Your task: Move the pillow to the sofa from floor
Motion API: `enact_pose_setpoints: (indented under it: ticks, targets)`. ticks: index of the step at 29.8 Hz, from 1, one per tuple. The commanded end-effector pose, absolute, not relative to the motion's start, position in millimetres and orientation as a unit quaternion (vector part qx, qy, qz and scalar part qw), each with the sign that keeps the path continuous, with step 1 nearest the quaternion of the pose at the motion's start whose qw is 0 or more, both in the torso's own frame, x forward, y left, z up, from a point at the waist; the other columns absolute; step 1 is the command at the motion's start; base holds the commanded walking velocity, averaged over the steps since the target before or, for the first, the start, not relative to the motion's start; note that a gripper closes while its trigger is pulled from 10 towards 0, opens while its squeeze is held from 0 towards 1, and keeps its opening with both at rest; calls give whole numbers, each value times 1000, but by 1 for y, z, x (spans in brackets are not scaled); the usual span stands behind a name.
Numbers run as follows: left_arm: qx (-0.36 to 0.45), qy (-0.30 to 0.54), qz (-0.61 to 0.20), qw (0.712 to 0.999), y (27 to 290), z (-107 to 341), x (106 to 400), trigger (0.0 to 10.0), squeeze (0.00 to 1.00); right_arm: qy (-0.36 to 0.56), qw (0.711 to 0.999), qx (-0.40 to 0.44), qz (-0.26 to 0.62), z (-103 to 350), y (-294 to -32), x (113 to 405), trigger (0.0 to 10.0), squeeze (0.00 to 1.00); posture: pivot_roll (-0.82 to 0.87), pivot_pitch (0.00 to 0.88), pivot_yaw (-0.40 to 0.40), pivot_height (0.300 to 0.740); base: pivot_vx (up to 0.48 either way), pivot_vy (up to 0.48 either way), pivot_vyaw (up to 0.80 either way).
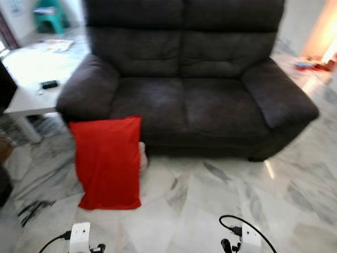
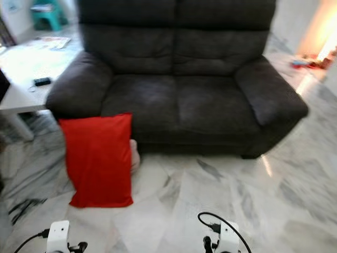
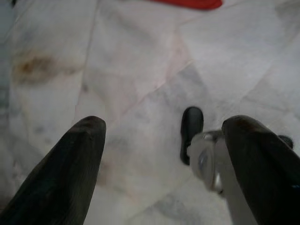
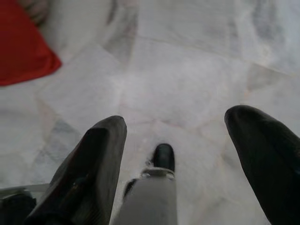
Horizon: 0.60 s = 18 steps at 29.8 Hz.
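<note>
A red pillow [image 1: 108, 162] stands on the marble floor, leaning against the front of a dark grey two-seat sofa [image 1: 189, 84] below its left armrest. A corner of the red pillow [image 4: 21, 51] also shows in the right wrist view. Both arms hang low at the bottom edge of the eye views, well short of the pillow. My left gripper [image 3: 164, 164] is open over bare floor, with its black fingers [image 3: 70, 168] spread wide. My right gripper [image 4: 187, 164] is open too, with nothing between its fingers [image 4: 93, 168].
A white low table [image 1: 31, 79] with a small black object [image 1: 49, 84] stands left of the sofa. A pale object [image 1: 142, 156] peeks out behind the pillow. A teal stool [image 1: 50, 16] is far back left. Marble floor [image 1: 221, 190] lies in front of the sofa.
</note>
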<state>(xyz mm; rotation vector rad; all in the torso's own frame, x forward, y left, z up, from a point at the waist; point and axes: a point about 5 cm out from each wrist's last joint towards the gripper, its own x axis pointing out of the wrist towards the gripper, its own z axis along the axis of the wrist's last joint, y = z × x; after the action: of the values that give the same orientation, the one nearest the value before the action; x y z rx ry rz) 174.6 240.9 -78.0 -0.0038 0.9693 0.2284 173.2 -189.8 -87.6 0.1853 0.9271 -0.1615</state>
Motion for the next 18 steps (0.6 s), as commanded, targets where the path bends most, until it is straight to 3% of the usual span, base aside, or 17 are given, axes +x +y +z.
enact_pose_setpoints:
  ticks: [1,18]
  targets:
    - [-8,467,111,877,238,-79,175,10000,0,451,883,96,-87,-90,-192,168,10000,0,-61,0,-25,740,0,0,0]
    - [-3,466,109,878,239,-79,175,10000,0,452,885,79,-78,-89,-192,168,10000,0,-61,0,-16,740,0,0,0]
